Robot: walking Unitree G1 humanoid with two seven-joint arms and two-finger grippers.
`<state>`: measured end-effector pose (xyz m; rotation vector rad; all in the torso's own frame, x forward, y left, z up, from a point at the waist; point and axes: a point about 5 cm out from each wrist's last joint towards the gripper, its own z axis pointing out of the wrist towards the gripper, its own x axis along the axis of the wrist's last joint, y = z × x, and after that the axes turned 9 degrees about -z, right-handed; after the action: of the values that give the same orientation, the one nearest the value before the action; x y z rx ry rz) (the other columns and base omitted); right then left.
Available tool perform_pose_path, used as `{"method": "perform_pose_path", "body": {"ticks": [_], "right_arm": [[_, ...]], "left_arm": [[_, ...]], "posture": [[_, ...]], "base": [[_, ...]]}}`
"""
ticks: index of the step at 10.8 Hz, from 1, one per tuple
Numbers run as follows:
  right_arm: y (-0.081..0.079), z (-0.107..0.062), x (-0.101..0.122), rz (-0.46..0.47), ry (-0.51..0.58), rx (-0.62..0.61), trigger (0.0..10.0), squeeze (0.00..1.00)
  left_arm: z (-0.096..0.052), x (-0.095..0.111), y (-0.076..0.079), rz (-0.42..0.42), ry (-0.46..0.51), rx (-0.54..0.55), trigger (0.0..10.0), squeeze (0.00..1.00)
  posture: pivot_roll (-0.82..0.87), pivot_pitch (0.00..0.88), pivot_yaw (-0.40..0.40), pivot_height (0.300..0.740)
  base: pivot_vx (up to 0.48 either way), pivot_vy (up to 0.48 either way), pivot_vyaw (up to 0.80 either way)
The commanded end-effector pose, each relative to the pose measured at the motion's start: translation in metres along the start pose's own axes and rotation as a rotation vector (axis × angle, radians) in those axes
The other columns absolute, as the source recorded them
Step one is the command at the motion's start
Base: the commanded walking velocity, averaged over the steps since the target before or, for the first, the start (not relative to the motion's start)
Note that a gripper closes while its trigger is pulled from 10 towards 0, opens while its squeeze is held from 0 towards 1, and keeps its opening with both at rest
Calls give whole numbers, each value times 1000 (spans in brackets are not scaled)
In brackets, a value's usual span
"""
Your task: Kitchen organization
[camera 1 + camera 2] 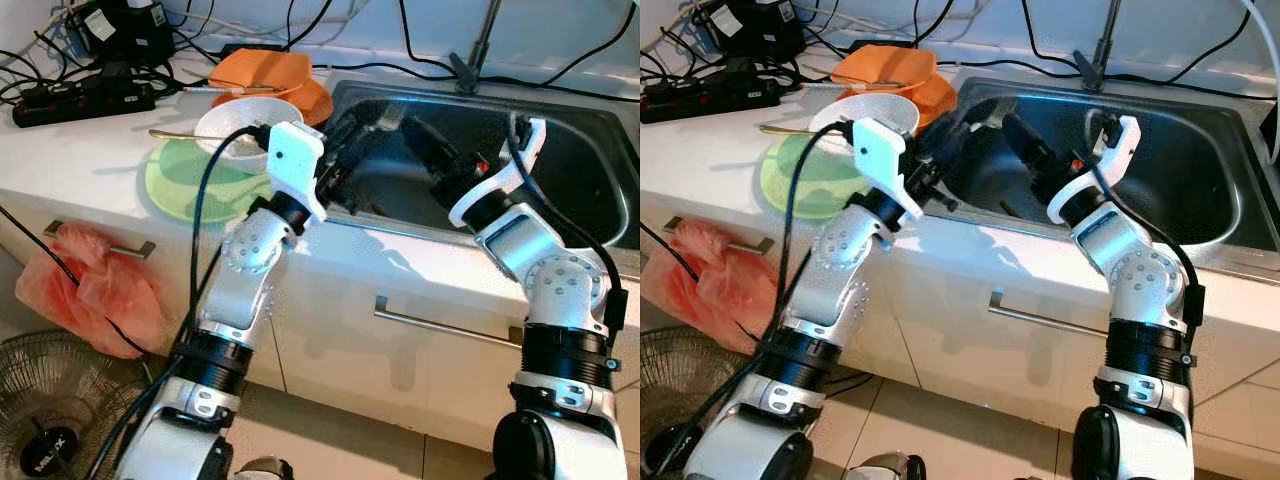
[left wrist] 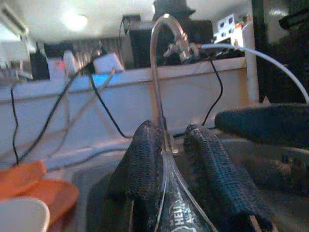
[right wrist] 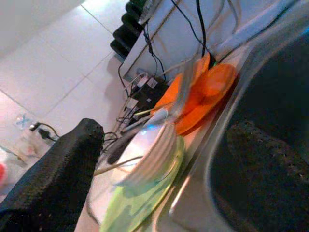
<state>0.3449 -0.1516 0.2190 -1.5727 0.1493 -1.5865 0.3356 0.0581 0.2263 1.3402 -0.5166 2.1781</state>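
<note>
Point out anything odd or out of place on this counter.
A black power strip and tangled cables lie on the counter beside the sink, close to stacked dishes: white bowl on green plate. Electrics near water look risky.

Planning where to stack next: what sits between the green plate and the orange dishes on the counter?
A white bowl lies between the green plate and the orange dishes, seen in both eye views.
</note>
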Motion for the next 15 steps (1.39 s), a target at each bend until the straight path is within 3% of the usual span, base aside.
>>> {"method": "perform_pose_path", "body": {"ticks": [1,4,6,9,10,11,15], "right_arm": [[-9,5,4,38,-6,40,10000,0],[-14,9,-5,136,-61,76,10000,0],[-22,14,-4,169,-68,111,10000,0],[-21,17,-2,175,-47,96,10000,0],[-20,18,0,176,-36,87,2588,0],[-19,19,2,178,-24,74,0,0],[-15,21,3,189,-6,47,0,0]], "left_arm": [[-1,-3,7,14,0,-40,0,0],[2,1,17,31,47,-73,0,0],[1,-1,21,21,47,-84,0,0],[1,-2,27,0,54,-98,0,0],[1,-2,28,-2,54,-101,0,0],[1,-3,29,-8,51,-103,0,0],[-1,-5,33,-32,50,-102,0,0]], "posture": [[122,66,26,740],[127,69,24,740],[127,69,25,740],[126,73,27,740],[125,75,26,740],[124,77,25,740],[125,84,24,740]], "base": [[0,0,0],[0,0,0],[0,0,0],[0,0,0],[0,0,0],[0,0,0],[0,0,0]]}}
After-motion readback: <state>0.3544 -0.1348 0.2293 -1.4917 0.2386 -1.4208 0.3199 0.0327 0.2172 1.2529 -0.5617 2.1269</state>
